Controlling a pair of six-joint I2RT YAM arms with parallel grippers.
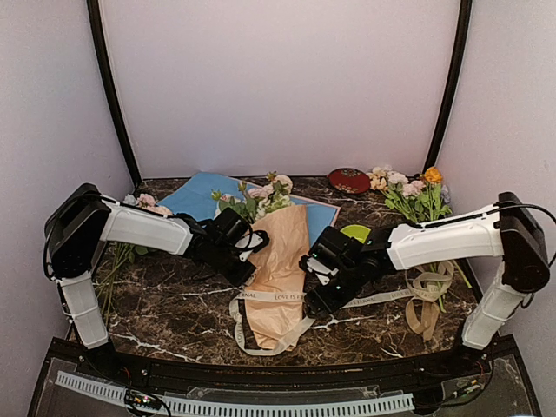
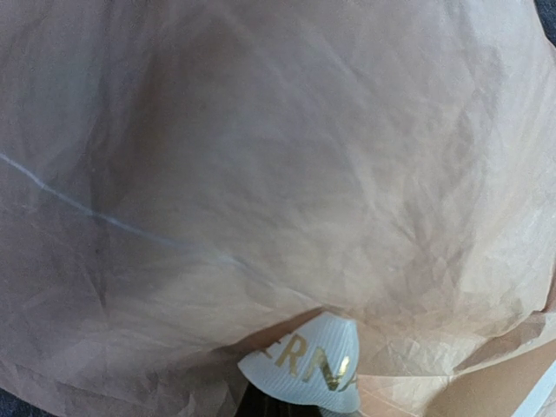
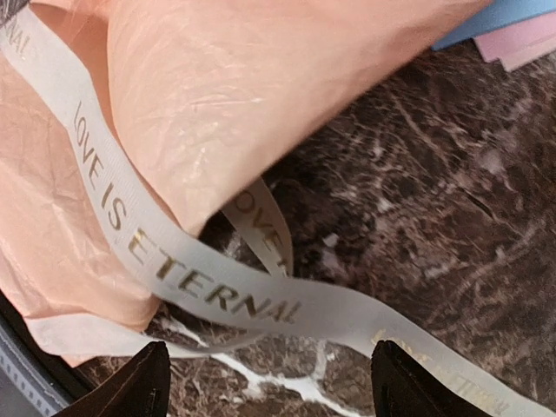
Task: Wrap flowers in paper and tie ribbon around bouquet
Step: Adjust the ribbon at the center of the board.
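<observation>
The bouquet lies in the middle of the table: a cone of tan paper with pink-cream flowers and leaves showing at its far end. A cream ribbon with gold lettering crosses the cone and loops down toward the near edge. My left gripper presses against the cone's left side, shut on a fold of the ribbon, and paper fills its view. My right gripper stands open at the cone's right side. Between its fingertips only marble shows, with the ribbon running loose just beyond them.
A light blue sheet lies under the bouquet's far end. A bunch with an orange bloom and a red dish sit at the back right. Another bunch is at the left. A coil of ribbon lies right.
</observation>
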